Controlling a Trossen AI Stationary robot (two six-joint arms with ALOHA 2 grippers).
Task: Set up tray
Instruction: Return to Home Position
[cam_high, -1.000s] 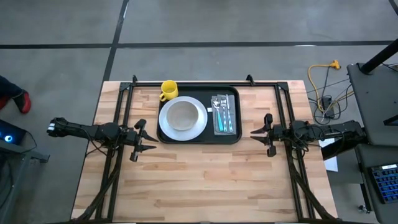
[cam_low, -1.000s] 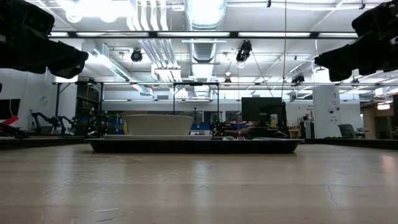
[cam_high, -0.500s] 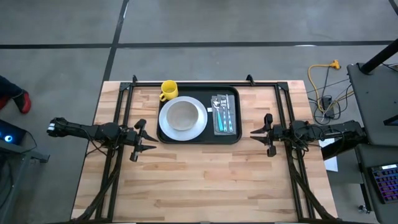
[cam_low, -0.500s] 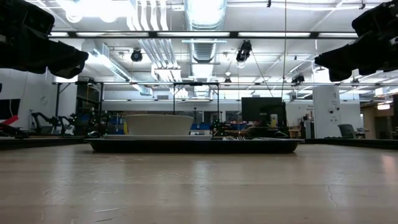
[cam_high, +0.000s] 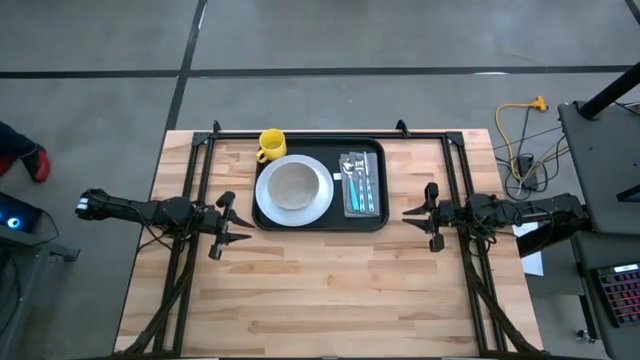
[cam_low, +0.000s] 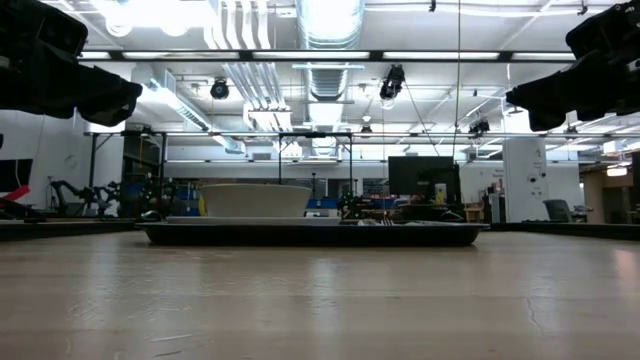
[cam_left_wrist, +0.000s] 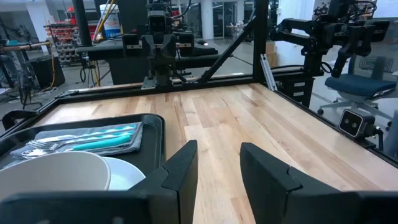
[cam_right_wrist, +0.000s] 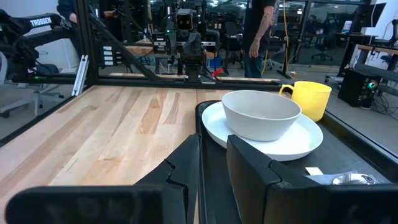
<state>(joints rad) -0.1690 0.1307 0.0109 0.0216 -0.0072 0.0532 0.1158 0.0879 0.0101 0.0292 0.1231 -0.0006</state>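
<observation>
Left pincer (cam_high: 230, 225) and right pincer (cam_high: 428, 215) hang empty, jaws apart, flanking the tray (cam_high: 320, 228) at the rear centre of the desk (cam_high: 330, 290). Hazard: an inward arm swing strikes the tray rim and scatters the cutlery (cam_high: 359, 180).

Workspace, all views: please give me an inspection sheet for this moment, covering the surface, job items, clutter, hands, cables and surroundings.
Surface: wooden table.
Job's things: the black tray holds a white plate with a bowl on it. It also holds a napkin bearing cutlery. A yellow mug sits at the tray's corner by the plate.
Clutter: nothing seen.
Hands: the left hand is open and empty, beside the tray's left edge. The right hand is open and empty, beside its right edge.
Cables: a yellow cable lies on the floor right of the table.
Surroundings: grey floor; a person stands beyond the table.
</observation>
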